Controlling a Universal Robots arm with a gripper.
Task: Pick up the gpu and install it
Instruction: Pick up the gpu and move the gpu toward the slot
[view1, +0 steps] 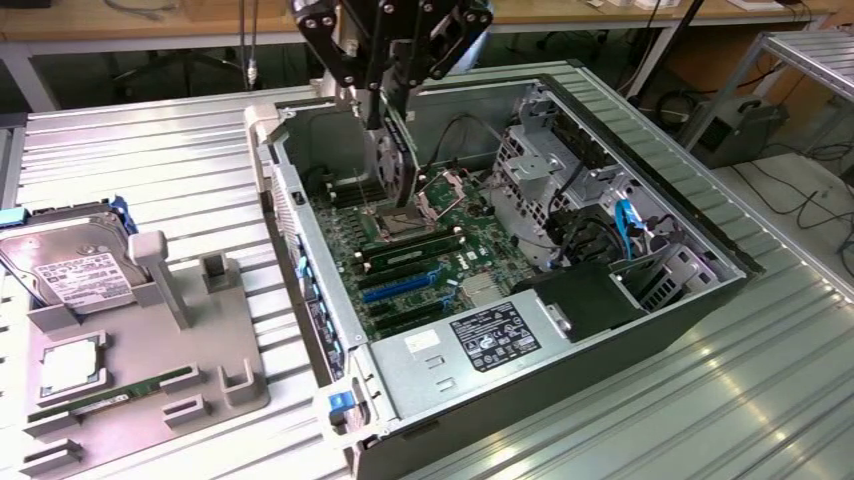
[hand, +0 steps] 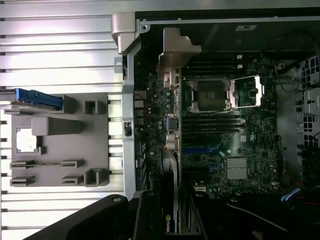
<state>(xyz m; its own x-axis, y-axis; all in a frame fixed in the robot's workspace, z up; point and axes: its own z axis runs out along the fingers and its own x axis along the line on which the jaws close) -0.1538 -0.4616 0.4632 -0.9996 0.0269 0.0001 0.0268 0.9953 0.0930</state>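
The gpu (view1: 391, 160) hangs on edge under my gripper (view1: 395, 95), which is shut on its upper edge. It is held above the far end of the motherboard (view1: 427, 250) inside the open computer case (view1: 641, 150), close to the case's rear wall. In the wrist view the gpu (hand: 170, 155) appears edge-on, its silver end bracket (hand: 176, 50) pointing away from the gripper (hand: 172, 217). The blue expansion slots (view1: 400, 290) lie on the board, nearer the exterior camera than the card.
A grey fixture tray (view1: 120, 370) at the exterior view's left holds a hard drive (view1: 74, 265), a processor (view1: 67, 368) and a memory stick (view1: 114, 393). Inside the case are the power supply (view1: 494, 335), a drive cage (view1: 541, 180) and loose cables (view1: 627, 225).
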